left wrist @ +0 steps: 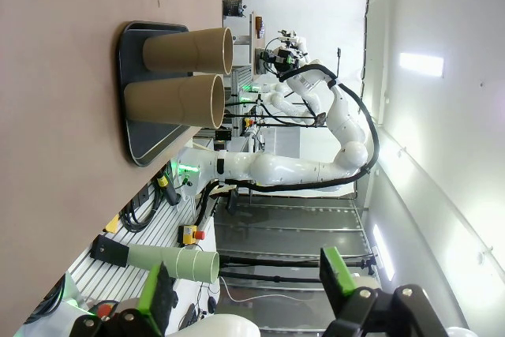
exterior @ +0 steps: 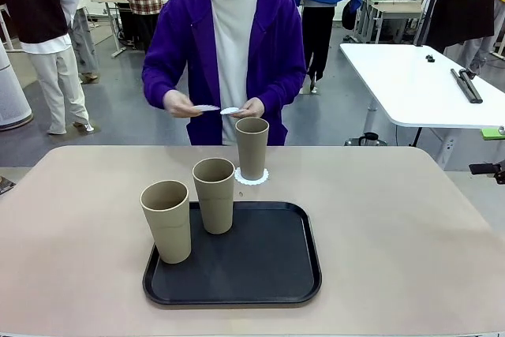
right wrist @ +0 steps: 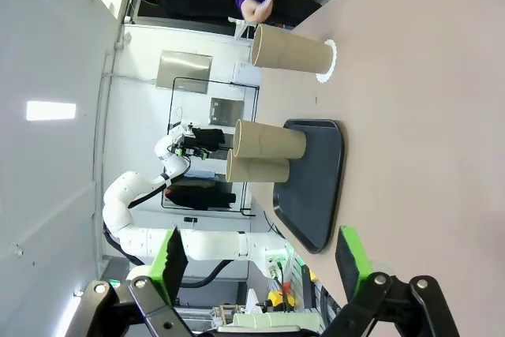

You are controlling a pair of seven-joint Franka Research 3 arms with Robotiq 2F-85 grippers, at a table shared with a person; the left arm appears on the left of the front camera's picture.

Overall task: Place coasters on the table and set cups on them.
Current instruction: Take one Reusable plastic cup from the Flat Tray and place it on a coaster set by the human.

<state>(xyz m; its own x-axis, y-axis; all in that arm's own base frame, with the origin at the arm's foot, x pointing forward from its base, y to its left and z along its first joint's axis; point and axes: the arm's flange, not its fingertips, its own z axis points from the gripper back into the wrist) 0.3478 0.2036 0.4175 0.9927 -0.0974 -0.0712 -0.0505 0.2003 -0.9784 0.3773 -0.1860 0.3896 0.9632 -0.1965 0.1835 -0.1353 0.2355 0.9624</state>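
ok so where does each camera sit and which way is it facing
front: between the arms, facing across the table at the person; the person's hands show.
left wrist: rolled sideways, looking over the open left gripper at the tray.
right wrist: likewise, over the open right gripper.
Both wrists share the tray and cups.

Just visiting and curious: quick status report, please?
Left gripper open, right gripper open, both empty. One tall tan tumbler on white lacy paper doily; two others on black tray. Person's hands holding more doilies; nothing blocking.

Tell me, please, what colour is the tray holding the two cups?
The tray is plain black with no pattern. The front view shows it best.
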